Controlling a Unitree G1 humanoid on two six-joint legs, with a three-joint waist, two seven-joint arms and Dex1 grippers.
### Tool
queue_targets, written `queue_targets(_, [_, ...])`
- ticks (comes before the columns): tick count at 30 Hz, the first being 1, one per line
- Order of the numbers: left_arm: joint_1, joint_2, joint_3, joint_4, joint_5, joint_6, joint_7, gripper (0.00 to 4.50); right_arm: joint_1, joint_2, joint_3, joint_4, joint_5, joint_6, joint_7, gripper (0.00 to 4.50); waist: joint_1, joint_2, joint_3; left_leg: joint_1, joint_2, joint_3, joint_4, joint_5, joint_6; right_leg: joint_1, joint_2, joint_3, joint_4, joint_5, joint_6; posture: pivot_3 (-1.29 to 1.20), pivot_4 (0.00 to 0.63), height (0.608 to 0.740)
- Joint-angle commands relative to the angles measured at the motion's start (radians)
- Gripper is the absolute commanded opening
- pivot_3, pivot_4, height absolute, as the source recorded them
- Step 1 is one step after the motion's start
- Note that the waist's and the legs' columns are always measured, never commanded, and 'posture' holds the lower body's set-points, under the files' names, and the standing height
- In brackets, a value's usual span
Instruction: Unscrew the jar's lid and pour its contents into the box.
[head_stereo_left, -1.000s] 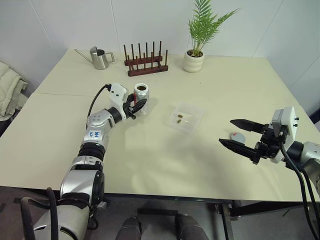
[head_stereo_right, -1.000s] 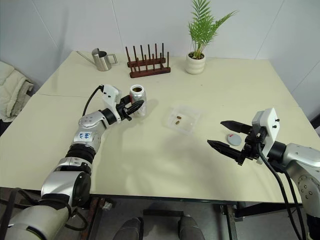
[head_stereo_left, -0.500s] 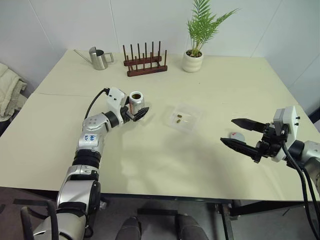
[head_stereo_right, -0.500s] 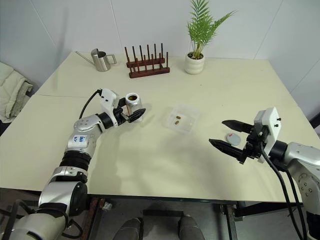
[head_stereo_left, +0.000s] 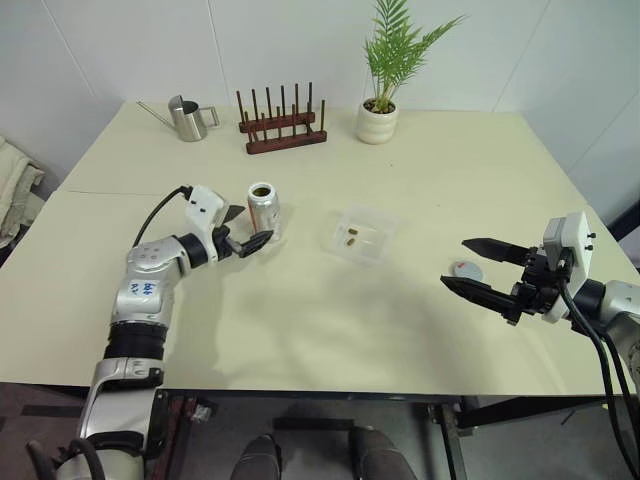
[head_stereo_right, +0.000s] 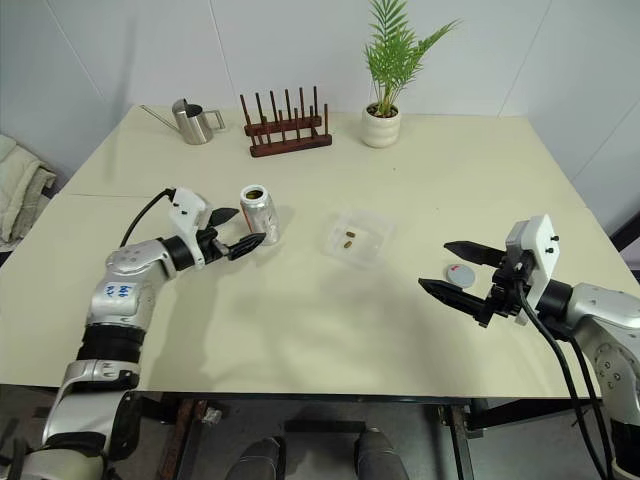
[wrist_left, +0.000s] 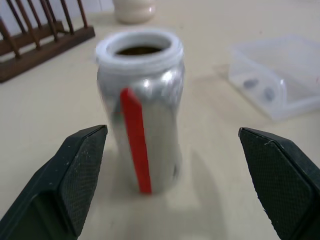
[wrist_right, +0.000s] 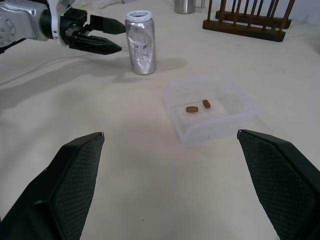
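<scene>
The jar (head_stereo_left: 263, 208) stands upright on the table (head_stereo_left: 300, 310), mouth uncapped, red stripe facing the left claw (head_stereo_left: 243, 229). A second ago that claw was clamped around the jar; now its fingers are spread wide and it has drawn back toward the robot's left, leaving the jar free, tips just short of it with a gap showing on both sides in the left wrist view.

The box (head_stereo_left: 359, 232) sits a little to the jar's right, apart from it, with two small brown pieces of the contents (wrist_right: 198, 106) lying on its floor. They were already there a second ago.

The lid (head_stereo_right: 463, 273) lies flat on the table near the right side, red mark up, well below the spread fingers of the right claw (head_stereo_right: 459, 274), which hovers level and has kept its place, fingers wide apart and holding nothing.

Bare table lies between jar and box, between box and lid, and all along the near edge. At the far edge stand a watering can (head_stereo_left: 186, 118), a wooden peg rack (head_stereo_left: 280, 125) and a potted plant (head_stereo_left: 382, 110), all well away from the task's things.
</scene>
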Motion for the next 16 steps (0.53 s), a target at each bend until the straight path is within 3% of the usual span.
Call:
queue_targets(1, [0.063, 0.071, 0.039, -0.142, -0.060, 0.048, -0.052, 4.49, -0.017, -0.040, -0.026, -0.003, 0.000, -0.008, 0.020, 4.50, -0.001, 0.000, 0.000, 0.000, 0.000, 0.000, 0.000, 0.000, 0.000, 0.000, 0.000, 0.000, -0.001, 0.000, 0.000, 0.00, 0.150, 0.740])
queue_targets(6, [0.169, 0.184, 0.083, -0.258, -0.166, 0.098, -0.188, 4.49, -0.032, -0.085, -0.042, 0.022, 0.007, 0.001, 0.043, 4.50, -0.002, 0.001, 0.000, 0.000, 0.001, 0.000, -0.002, 0.000, 0.000, 0.000, 0.000, 0.000, -0.002, 0.000, -0.001, 0.00, 0.150, 0.740])
queue_targets(9, [0.219, 0.262, 0.153, -0.238, -0.277, 0.056, -0.384, 4.49, -0.048, -0.108, -0.050, 0.029, 0.006, 0.005, 0.039, 4.50, -0.002, 0.001, 0.000, 0.000, 0.001, 0.001, -0.002, 0.000, 0.000, 0.000, 0.000, -0.001, -0.003, -0.001, -0.002, 0.00, 0.150, 0.740])
queue_targets(16, [0.141, 0.333, 0.238, 0.074, -0.296, -0.175, -0.523, 4.49, -0.017, -0.131, -0.099, 0.007, 0.032, 0.031, 0.046, 4.50, 0.001, 0.002, -0.001, 0.000, 0.001, 0.001, -0.002, 0.000, 0.000, 0.000, 0.000, -0.001, -0.005, -0.010, -0.019, 0.00, 0.150, 0.740])
